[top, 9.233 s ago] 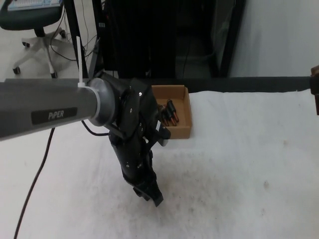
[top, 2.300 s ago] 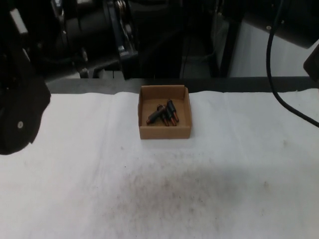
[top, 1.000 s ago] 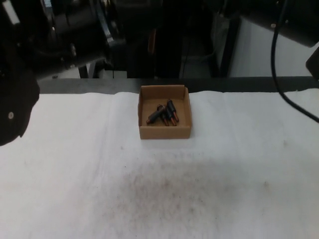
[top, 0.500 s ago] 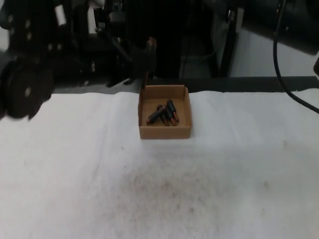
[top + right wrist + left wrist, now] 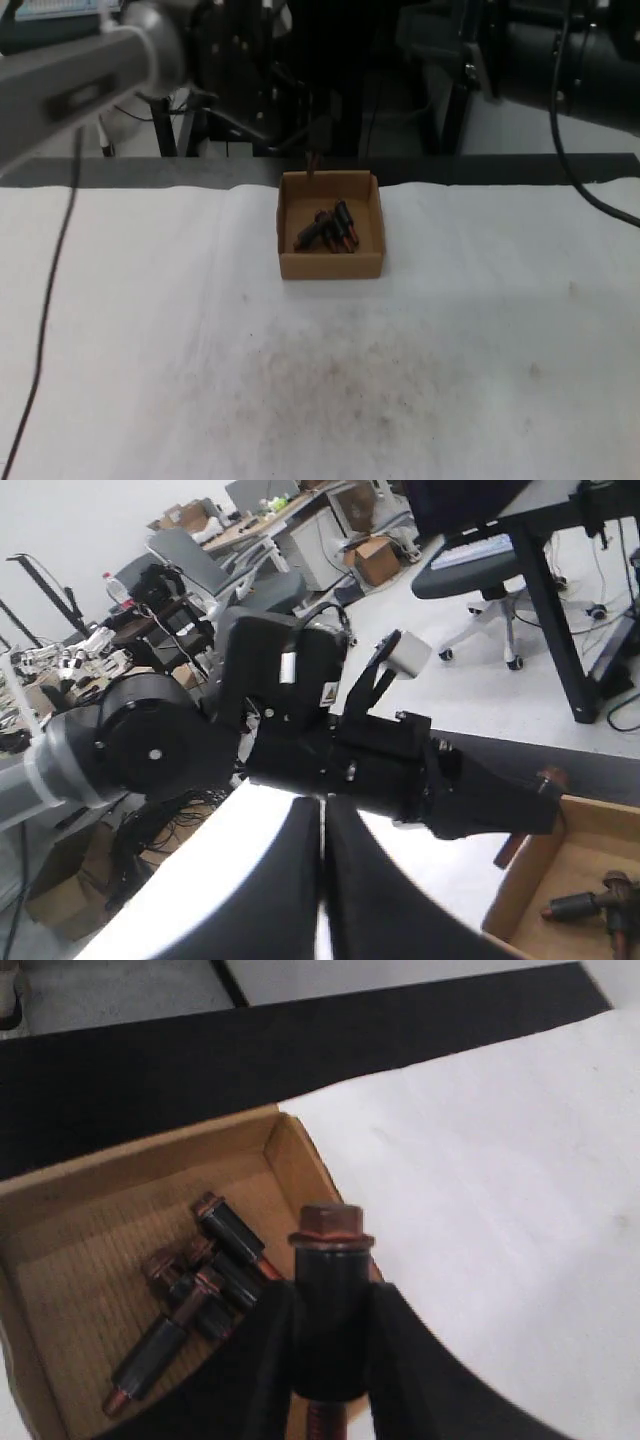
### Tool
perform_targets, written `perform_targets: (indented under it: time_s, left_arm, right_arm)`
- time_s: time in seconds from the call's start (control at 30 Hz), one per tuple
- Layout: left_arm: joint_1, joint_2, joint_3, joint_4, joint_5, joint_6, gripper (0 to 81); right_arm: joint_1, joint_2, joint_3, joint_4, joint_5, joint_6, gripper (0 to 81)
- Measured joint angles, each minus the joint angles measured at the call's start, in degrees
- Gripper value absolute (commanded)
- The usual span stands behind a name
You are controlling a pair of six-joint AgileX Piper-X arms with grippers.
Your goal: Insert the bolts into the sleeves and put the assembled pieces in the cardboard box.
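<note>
The cardboard box (image 5: 330, 266) is plain brown, and its floor has fine ribbed lines in the left wrist view. The assembled pieces (image 5: 326, 230) inside it have black sleeves and copper-red bolts. The held piece (image 5: 331, 1270) in the black left gripper (image 5: 333, 1305) has the same colours: black sleeve, copper-red head. The right gripper (image 5: 322, 840) is black too. The cloth (image 5: 500, 300) is white, with a grey-brown speckled stain (image 5: 330, 375) at six o'clock from the box. The arm (image 5: 70, 80) at ten o'clock is grey.
</note>
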Motion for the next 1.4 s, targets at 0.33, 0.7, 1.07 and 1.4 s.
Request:
perform_targets:
  time_s: [0.33, 0.7, 1.07, 1.4]
  left_arm:
    - [-0.9, 11.8, -14.1, 9.2, -2.0, -0.8, 0.3]
    - [-1.2, 15.8, -16.0, 14.1, -7.1, 2.3, 0.9]
    - [-1.2, 15.8, -20.7, 15.6, -7.5, 4.1, 27.7]
    - [-1.2, 15.8, -23.7, 17.7, -7.5, 4.1, 17.4]
  right_arm:
    - [-3.6, 0.0, 0.0, 1.5, 0.0, -0.1, 0.8]
    - [-3.6, 0.0, 0.0, 1.9, -0.7, -1.3, 0.8]
    - [-3.6, 0.0, 0.0, 2.2, -0.8, -1.3, 0.8]
    - [-3.6, 0.0, 0.0, 2.2, -3.2, -1.4, 0.8]
